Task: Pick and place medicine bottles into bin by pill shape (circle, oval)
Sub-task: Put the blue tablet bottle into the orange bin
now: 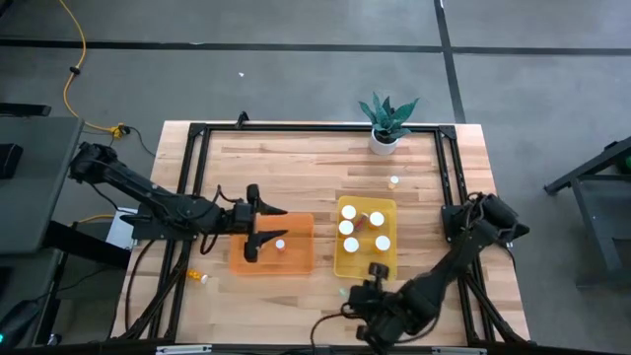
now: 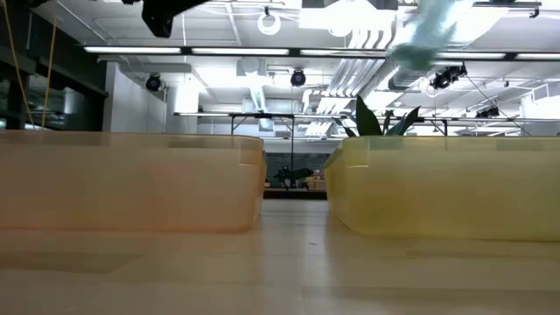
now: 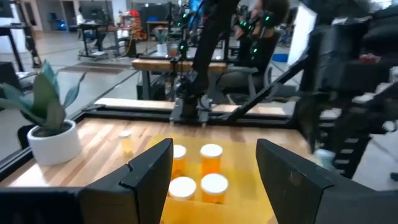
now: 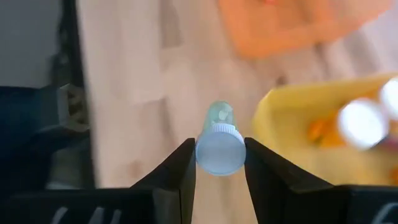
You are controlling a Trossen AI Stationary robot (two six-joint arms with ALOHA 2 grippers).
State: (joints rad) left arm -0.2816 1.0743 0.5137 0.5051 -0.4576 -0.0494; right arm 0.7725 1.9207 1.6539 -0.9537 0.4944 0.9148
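Right end effector (image 4: 219,163) is clenched on a medicine bottle (image 4: 219,147), fingers either side of its pale cap; the bottle's body projects forward past the fingertips, so its long axis runs along the line of the fingers, not across them. In this view the body looks pale and clear rather than amber; its contents cannot be read, so pill shape is unresolved. From above, the right end effector (image 1: 378,271) sits at the near edge of the surface (image 1: 296,158), just beside the near short wall of the yellow bin (image 1: 342,264). The relation that matters: the yellow bin lies directly ahead of the held bottle and slightly to its side, with the orange bin (image 1: 301,261) farther off, across the gap between the two bins. The right arm is plainly the nearer arm to the yellow bin. Judgement: a short forward carry over the near wall, then release, would suit if these are the pills for that bin; the bottle should clear the rim before opening. The yellow bin already holds several capped bottles (image 1: 348,228). Left end effector (image 1: 252,225) hangs over the orange bin with fingers spread and nothing between them; one bottle (image 1: 280,245) lies in that bin beneath it. Loose bottles remain on the surface, one near the potted plant (image 1: 385,123), one (image 1: 200,277) outside the orange bin's near corner.
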